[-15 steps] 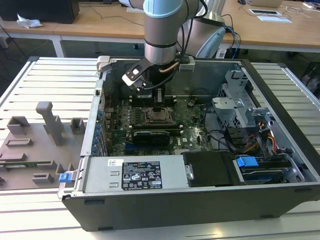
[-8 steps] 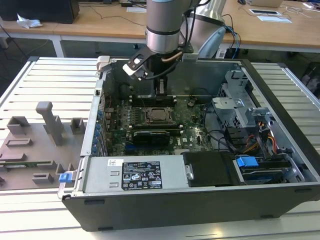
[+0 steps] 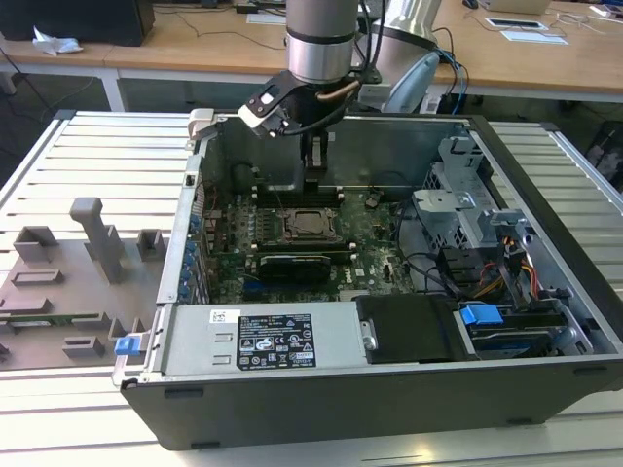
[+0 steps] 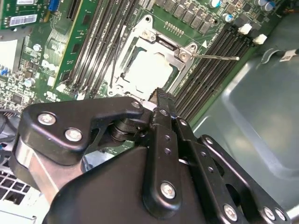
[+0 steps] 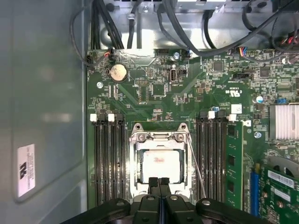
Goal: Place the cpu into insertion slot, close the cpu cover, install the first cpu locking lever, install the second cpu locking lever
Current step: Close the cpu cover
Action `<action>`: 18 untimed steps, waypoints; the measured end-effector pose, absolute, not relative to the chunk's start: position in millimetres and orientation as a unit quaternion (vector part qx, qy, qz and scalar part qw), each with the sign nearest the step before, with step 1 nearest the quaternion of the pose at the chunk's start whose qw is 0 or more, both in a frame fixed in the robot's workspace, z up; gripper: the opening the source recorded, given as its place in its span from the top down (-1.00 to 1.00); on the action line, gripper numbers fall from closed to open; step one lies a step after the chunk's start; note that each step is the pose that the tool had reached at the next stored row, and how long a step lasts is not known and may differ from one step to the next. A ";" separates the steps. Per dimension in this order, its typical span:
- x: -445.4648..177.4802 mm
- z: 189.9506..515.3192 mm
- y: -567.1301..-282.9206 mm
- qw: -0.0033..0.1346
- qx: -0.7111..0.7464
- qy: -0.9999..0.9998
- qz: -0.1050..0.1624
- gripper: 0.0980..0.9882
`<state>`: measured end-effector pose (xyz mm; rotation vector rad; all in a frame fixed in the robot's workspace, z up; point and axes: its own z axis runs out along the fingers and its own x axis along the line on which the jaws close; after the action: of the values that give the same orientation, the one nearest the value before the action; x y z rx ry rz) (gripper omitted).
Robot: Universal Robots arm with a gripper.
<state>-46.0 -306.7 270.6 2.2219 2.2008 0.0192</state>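
Setting: a robotics laboratory. An open computer case (image 3: 341, 409) lies on a slotted aluminium worktable (image 3: 107, 156) beside grey holding fixtures (image 3: 97, 238). A robot arm (image 3: 321, 39) stands over it. Wooden desks (image 3: 195, 44) with papers (image 3: 531, 29) line the background.

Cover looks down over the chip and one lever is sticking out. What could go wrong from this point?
1. The locking lever is a thin rod standing out over the memory slots. The gripper, fingers shut at the edge of the cpu cover, could slip off it and strike those slots.
2. The cover looks down over the cpu, but that lever is not latched; a sideways push might lift or shift it.
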 end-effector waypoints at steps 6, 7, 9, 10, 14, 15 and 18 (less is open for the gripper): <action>-46.0 287.7 -306.7 0.007 0.710 0.704 0.006 0.98; -46.0 287.7 -306.7 0.007 0.710 0.704 0.006 0.98; -46.0 287.8 -306.7 0.007 0.710 0.704 0.006 0.98; -46.0 287.9 -306.7 0.007 0.710 0.704 0.006 0.98; -46.0 287.9 -306.7 0.007 0.710 0.704 0.006 0.98; -46.0 287.9 -306.7 0.007 0.710 0.704 0.006 0.98; -46.0 288.0 -306.7 0.007 0.710 0.704 0.006 0.98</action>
<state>-46.0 -306.7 288.0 2.2218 2.2008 0.0191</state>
